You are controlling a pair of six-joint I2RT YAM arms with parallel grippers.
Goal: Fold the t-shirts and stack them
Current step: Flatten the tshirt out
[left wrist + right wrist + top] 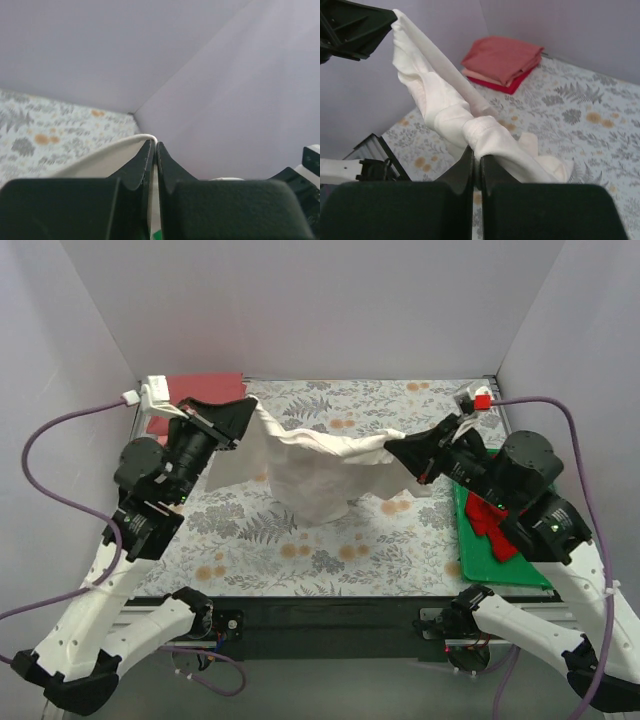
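White t-shirt hangs bunched over the counter's middle, one end clenched in the left gripper, the other in the right gripper; the far-left corner's folded stack is partly covered.

Lit evenly and brightly from above, diffuse, without glare; only a faint shadow on the table cover beneath the hanging white t-shirt. Sharp in the top view; close black fingers out of focus in both wrist views (backgrounds slightly soft).
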